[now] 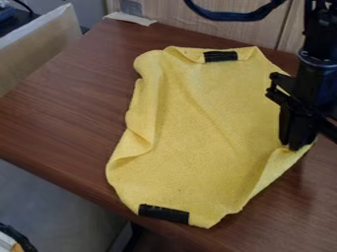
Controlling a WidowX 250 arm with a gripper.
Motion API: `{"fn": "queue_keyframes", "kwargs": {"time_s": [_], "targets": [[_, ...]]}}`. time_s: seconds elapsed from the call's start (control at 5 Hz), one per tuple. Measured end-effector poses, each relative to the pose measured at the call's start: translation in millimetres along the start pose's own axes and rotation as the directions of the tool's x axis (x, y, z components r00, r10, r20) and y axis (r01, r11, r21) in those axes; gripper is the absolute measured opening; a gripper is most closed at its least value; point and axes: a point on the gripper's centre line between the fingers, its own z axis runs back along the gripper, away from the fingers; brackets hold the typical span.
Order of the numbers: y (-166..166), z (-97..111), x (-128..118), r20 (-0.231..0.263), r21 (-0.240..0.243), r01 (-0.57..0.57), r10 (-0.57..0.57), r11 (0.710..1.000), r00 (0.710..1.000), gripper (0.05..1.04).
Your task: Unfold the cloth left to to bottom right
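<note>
The cloth [191,128] lies on the table [66,113], claw [293,146] at its right edge.

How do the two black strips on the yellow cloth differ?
The bottom strip looks longer than the top strip. The bottom strip slopes down rightward; the top strip runs nearly level. The bottom strip lies along the near edge of the cloth, the top strip along its far edge. Both are black.

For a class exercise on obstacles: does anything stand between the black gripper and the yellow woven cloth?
Nothing visible does. The black gripper is down at the yellow cloth, by its right edge in the picture, with no object between them.
</note>
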Motion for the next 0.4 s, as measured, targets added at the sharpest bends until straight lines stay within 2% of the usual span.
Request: {"fn": "queue_keyframes", "kwargs": {"time_s": [0.2,0.4], "targets": [[-0.5,-3.0,-3.1,-0.009,-0.003,-0.004,0.004,1.000,1.000,0.507],[0.8,-5.3,-5.8,-0.017,0.004,-0.010,0.010,1.000,1.000,0.820]]}}
